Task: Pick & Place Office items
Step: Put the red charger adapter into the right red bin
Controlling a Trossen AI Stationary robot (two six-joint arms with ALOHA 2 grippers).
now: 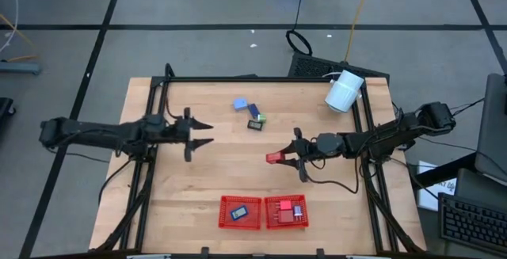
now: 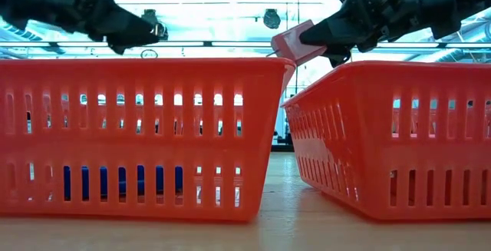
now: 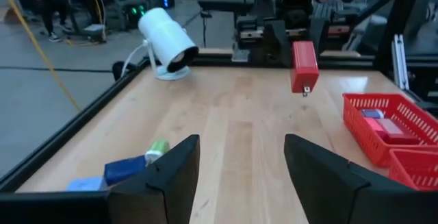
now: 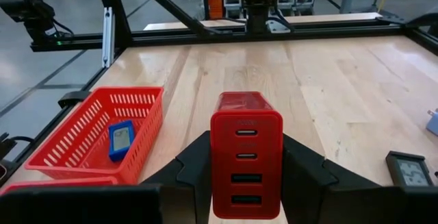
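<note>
Right fingers [image 4: 246, 176] grip the red charger block [image 4: 246, 152] above the table; left fingers [image 3: 239, 176] spread, seemingly empty

Two baskets sit side by side at the near edge of the counter [image 1: 198, 172]. The left basket [image 1: 240, 212] holds one small device [image 1: 239, 211]; the right basket [image 1: 287, 212] holds three pieces [image 1: 291, 211]. Above and just behind the right basket, the right gripper [image 1: 279, 158] holds a charger [image 1: 274, 158] off the counter. Well behind the baskets lie four items [image 1: 248, 110] close together, a meter [image 1: 256, 123] nearest the baskets. A cylinder [image 1: 344, 91] lies at the far right corner. The left gripper [image 1: 207, 132] hovers left of the items.
</note>
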